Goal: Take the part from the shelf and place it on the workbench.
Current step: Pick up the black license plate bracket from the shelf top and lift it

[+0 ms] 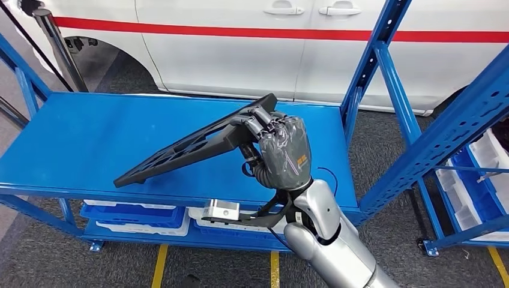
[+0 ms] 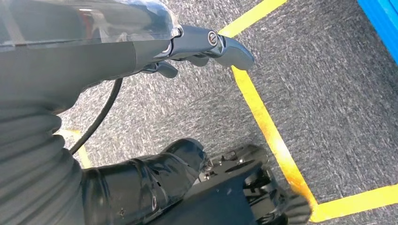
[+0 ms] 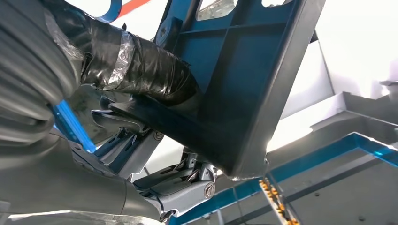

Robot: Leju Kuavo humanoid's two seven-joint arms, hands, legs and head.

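**Above the blue tabletop, the part rides tilted in the right hand**

Over the tabletop (image 1: 78, 138), the right hand (image 1: 282, 150) grips one end of the black part (image 1: 192, 146), a flat, ribbed, openwork panel. Its fingers (image 1: 259, 120) wrap over the near upper edge while the thumb presses the underside, as the right wrist view shows. The part is clear of the surface along its whole length.

The step in hand looks like the carry toward the placement: the part is off the shelf and not yet set down. The next move calls for backing away from the table with the panel still held.

The long axis runs away from the fingers, slanting down to the robot's left, with the free end lowest.

The left hand (image 2: 206, 44) hangs over the floor, holding nothing, fingers loosely curled rather than clenched.
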